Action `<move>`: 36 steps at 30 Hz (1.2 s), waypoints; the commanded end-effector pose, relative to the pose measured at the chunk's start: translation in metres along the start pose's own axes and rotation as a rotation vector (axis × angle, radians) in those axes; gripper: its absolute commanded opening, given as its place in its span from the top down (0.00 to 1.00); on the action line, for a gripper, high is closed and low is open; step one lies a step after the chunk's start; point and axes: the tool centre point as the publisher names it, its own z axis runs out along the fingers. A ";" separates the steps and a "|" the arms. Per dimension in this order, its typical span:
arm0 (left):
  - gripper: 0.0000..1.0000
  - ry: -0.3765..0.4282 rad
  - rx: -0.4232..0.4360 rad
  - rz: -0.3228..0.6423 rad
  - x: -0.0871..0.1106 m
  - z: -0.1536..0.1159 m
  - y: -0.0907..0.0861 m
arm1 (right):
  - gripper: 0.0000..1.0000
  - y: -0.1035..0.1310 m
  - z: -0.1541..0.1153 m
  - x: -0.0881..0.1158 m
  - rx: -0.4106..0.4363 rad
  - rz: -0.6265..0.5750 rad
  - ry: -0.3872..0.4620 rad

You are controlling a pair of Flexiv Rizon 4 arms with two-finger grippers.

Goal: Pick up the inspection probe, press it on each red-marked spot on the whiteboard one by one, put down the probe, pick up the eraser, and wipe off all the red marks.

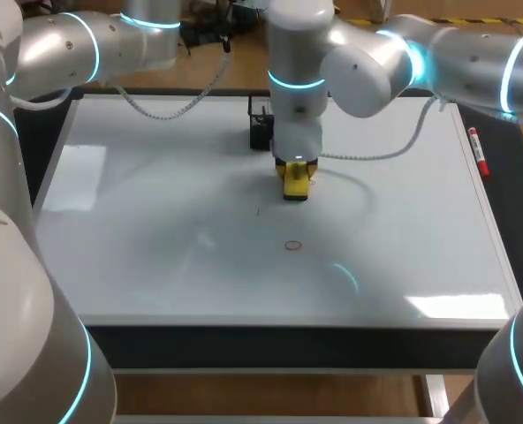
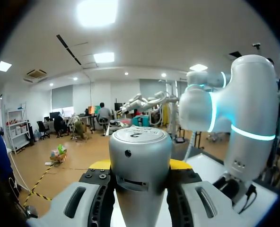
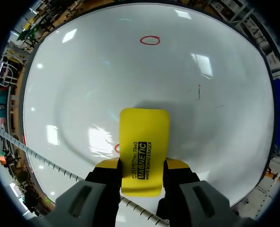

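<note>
You are on the wiping step. One red ring (image 1: 293,246) shows on the whiteboard (image 1: 155,265), toward the tabletop's near edge. In the middle, your right claw (image 3: 142,163) grips the yellow eraser (image 3: 144,137). Slide it to the small red mark beside it next. A small red bit (image 3: 117,148) peeks out beside the eraser. Farther back, your left claw (image 2: 140,164) hugs the silver probe (image 2: 140,151). You cannot see what is under it.

Most of the whiteboard (image 1: 155,230) is wide open, with the left half and the whole near strip bare. The clutter is mid-board toward the far side. The right arm (image 1: 367,71) reaches in there, its hand (image 3: 142,166) clamped on the yellow eraser (image 1: 296,187), and a black block (image 1: 260,131) sits just beside it. A red marker (image 1: 478,152) lies along the right edge. The left hand (image 2: 141,165), gripping the probe (image 2: 140,156), is raised clear of the board.
</note>
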 end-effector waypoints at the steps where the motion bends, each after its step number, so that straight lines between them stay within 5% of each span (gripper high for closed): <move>1: 1.00 0.004 0.000 0.000 -0.002 0.000 -0.001 | 1.00 0.003 0.004 0.019 0.008 0.013 -0.004; 21: 1.00 0.004 0.000 0.000 -0.002 0.000 -0.001 | 1.00 0.001 0.004 0.067 0.006 0.119 0.017; 26: 1.00 0.004 0.000 0.000 -0.002 0.000 -0.001 | 1.00 0.000 -0.015 0.056 0.050 0.102 -0.006; 36: 1.00 0.004 0.000 0.000 -0.002 0.000 -0.001 | 1.00 0.006 -0.033 0.000 0.081 0.003 -0.064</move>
